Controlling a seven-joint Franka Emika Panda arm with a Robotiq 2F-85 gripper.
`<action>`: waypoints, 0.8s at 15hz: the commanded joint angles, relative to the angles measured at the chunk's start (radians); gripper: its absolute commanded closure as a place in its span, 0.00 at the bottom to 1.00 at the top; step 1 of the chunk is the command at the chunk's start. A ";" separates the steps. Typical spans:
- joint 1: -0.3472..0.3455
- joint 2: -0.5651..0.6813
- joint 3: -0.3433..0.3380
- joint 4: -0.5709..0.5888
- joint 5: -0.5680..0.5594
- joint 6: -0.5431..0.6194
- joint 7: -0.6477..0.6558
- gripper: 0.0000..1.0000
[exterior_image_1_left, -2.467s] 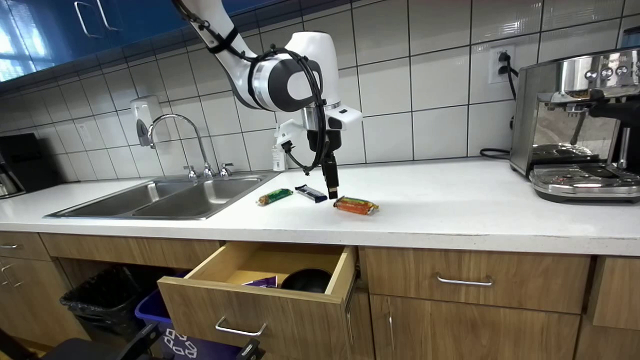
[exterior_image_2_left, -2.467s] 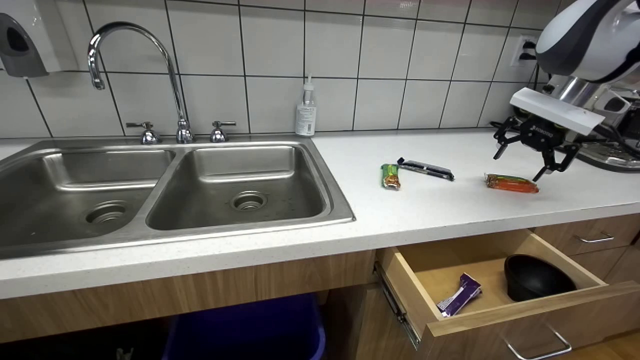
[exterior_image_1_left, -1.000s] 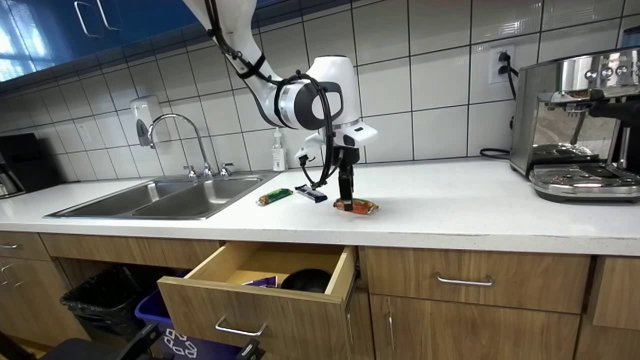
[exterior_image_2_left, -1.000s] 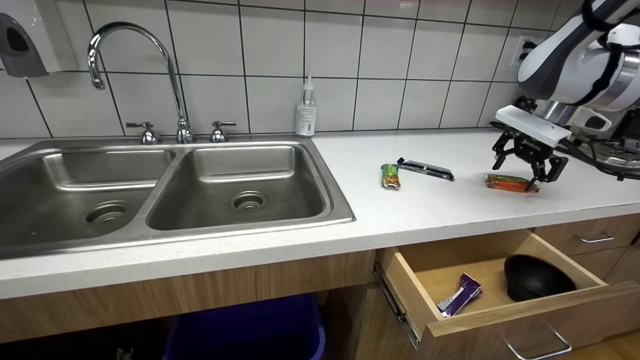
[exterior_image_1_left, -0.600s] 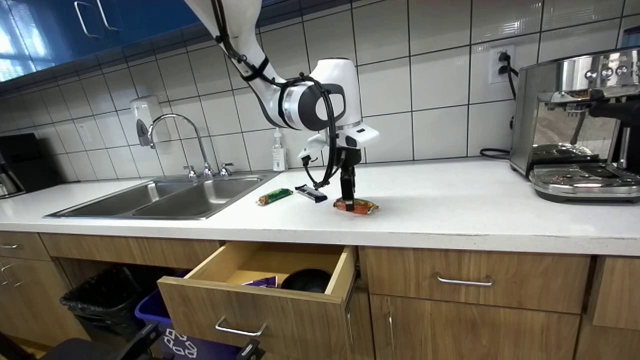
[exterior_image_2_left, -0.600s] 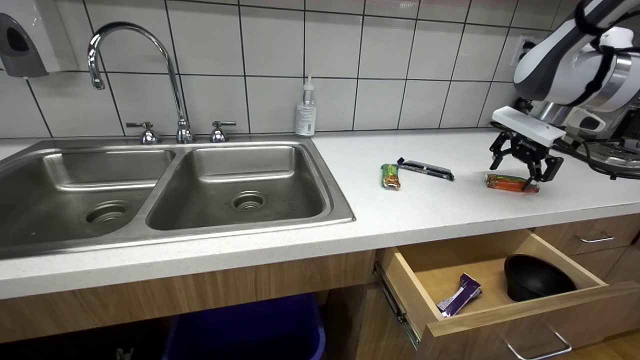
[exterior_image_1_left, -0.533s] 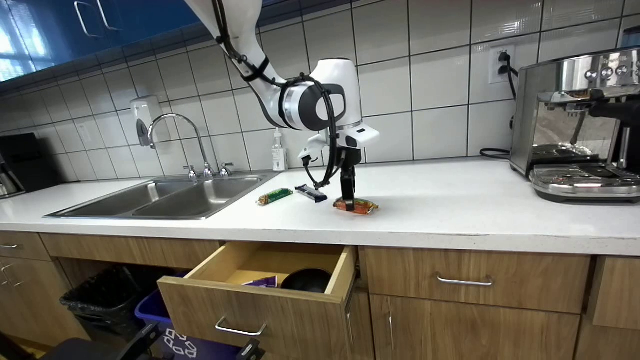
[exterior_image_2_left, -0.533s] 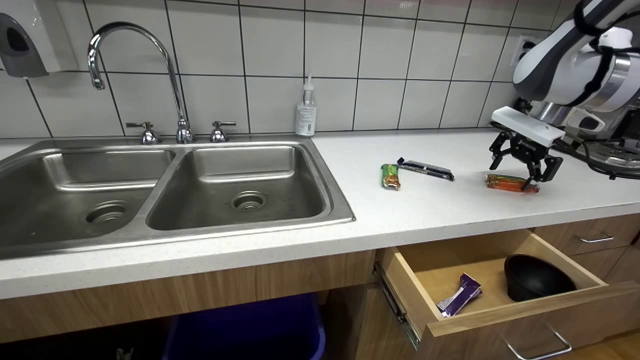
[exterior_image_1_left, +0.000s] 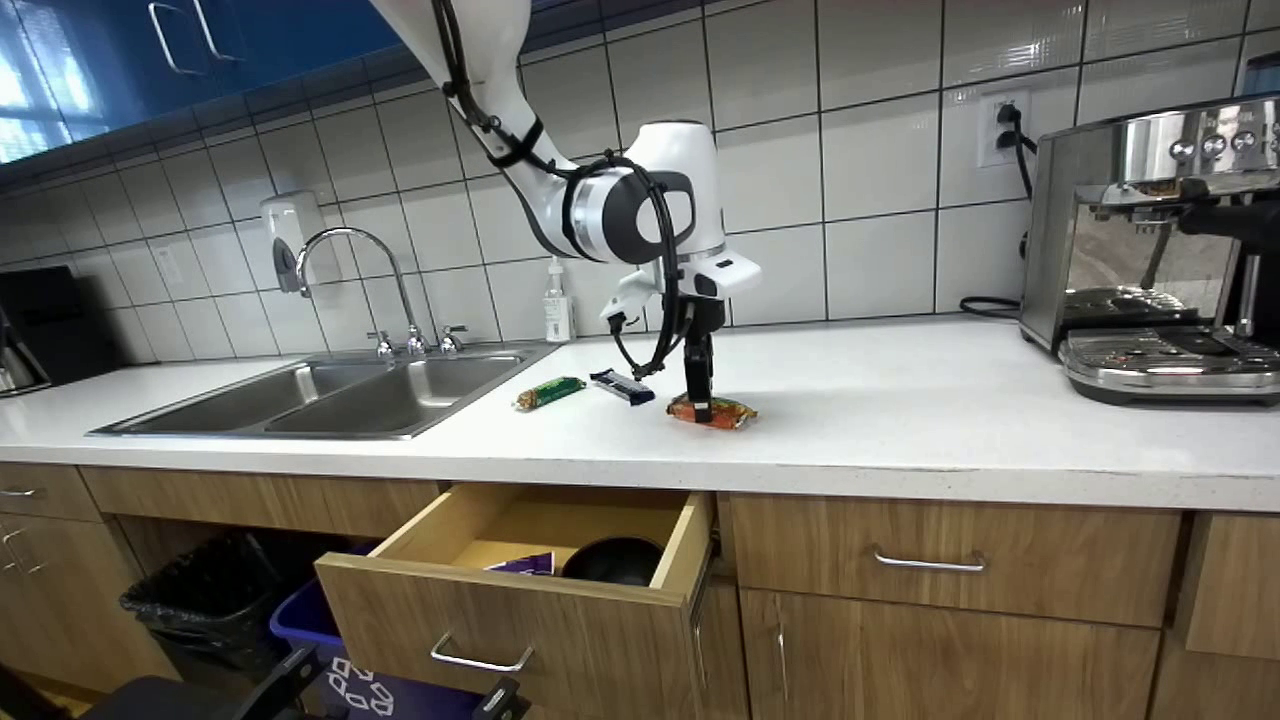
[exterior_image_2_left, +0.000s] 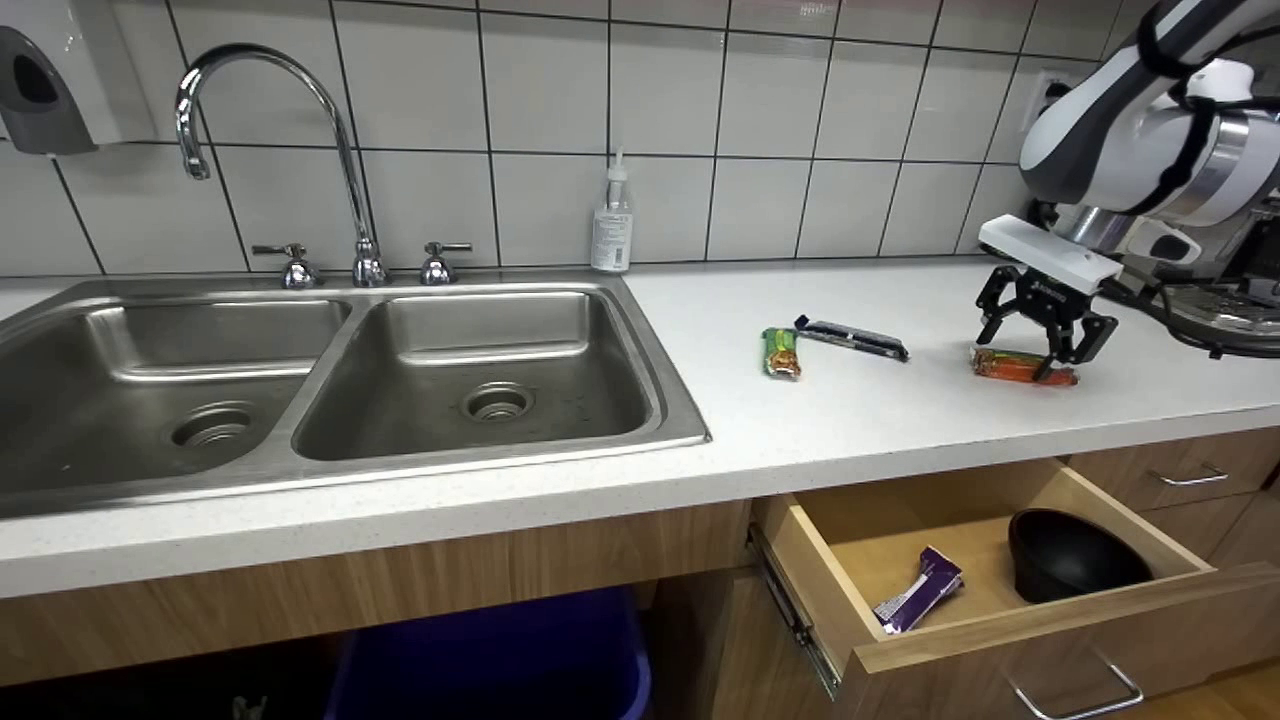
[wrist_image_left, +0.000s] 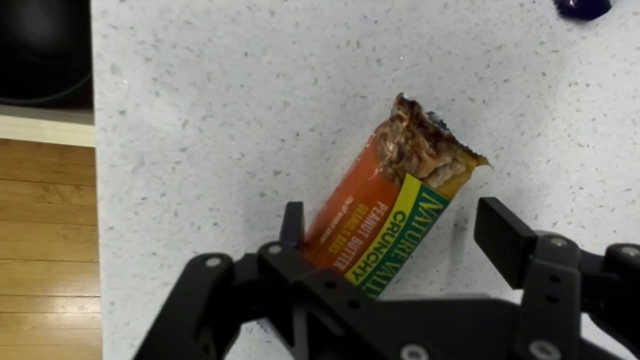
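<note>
Countertop (exterior_image_1_left: 900, 400): white and speckled; 3 wrapped bars lie on it, between the sink (exterior_image_2_left: 680, 425) and the coffee machine (exterior_image_1_left: 1150, 250).
Open drawer (exterior_image_1_left: 560, 640): below the countertop's front edge; inside are a black bowl (exterior_image_2_left: 1035, 575) and, apart from it, 1 purple-wrapped bar (exterior_image_2_left: 918, 592).
Gripper (wrist_image_left: 392, 220): low over the countertop, jaws spread, fingers to either side of the orange bar (wrist_image_left: 382, 200). The finger farther from the front edge stands clear; whether the other touches, I cannot tell. Reaching the bar looks done; gripping and lifting it do not.
Orange bar: resting on the countertop, set back from the front edge and slanting to it. Crimped end, "PEANUT BUTTER" on orange, "CRUNCHY" on yellow, a green strip, brown granola print.
Dark blue bar (exterior_image_1_left: 622, 386) and green bar (exterior_image_1_left: 551, 393): nearer the sink, just beside each other.
</note>
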 joint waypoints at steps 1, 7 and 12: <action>-0.018 0.013 0.010 0.040 0.004 -0.044 0.025 0.42; -0.019 0.008 0.011 0.033 0.006 -0.043 0.022 0.83; -0.017 -0.010 0.014 0.014 0.007 -0.034 0.014 0.83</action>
